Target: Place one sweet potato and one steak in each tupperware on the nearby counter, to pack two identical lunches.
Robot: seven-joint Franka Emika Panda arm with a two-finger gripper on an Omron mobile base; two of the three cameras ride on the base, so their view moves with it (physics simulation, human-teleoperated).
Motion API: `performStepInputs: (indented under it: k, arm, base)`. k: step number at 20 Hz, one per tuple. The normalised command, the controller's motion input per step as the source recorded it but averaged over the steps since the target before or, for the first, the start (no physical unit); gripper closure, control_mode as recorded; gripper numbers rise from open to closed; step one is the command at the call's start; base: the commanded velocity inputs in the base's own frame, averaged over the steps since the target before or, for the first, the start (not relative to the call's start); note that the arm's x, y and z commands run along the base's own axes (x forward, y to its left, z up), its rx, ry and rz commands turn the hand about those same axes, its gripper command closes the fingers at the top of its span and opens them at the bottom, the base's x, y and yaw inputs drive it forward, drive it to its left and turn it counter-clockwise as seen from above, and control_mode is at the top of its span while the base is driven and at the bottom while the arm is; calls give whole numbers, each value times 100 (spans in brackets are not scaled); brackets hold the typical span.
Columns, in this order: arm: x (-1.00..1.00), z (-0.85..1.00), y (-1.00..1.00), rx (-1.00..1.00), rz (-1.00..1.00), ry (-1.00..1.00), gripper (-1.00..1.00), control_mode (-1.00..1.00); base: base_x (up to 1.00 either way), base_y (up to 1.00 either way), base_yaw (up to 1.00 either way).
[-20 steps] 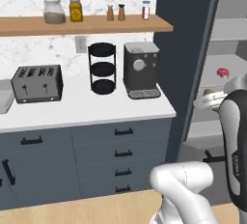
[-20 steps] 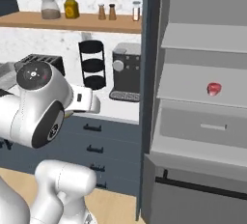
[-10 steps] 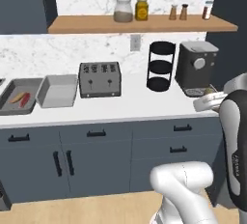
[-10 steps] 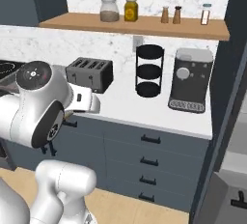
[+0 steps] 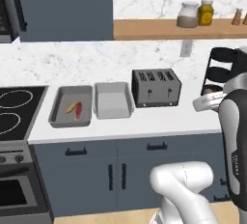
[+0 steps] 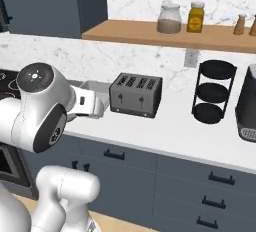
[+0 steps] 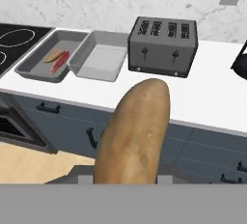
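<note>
The long tan-brown sweet potato (image 7: pixel 135 131) stands in the gripper (image 7: pixel 126 179) in the hand view, its long axis running up and away from the hand and its near end sunk between the fingers, which are closed narrowly on it. From that far tip the lighter grey rectangular open tray (image 7: pixel 100 55) lies ahead and to the left, on the long white countertop (image 7: pixel 212 97), its bottom bare. Just left of it, rim against rim, sits the darker grey rectangular tray (image 7: pixel 36 60), which already holds a small yellowish piece and a red one side by side. To the right of the light tray stands the slotted grey toaster (image 7: pixel 163 46), close beside it.

In the left base view the light tray (image 5: pixel 113 100) lies between the dark tray (image 5: pixel 71 106) and the toaster (image 5: pixel 156 88). As I judge it, the carry must go forward and leftward, past the toaster's near left corner, with the potato turned to lie along the tray.
</note>
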Motion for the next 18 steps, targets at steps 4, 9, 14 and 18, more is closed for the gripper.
performStepInputs:
  k: [4, 9, 14, 18]
  arm:
    - [0, 0, 0, 0, 0, 0, 100, 100]
    - [0, 0, 0, 0, 0, 0, 100, 100]
    - [0, 0, 0, 0, 0, 0, 100, 100]
    - [0, 0, 0, 0, 0, 0, 100, 100]
  base:
    - [62, 100, 0]
    - [68, 100, -23]
    - [43, 46, -31]
    - [13, -18, -7]
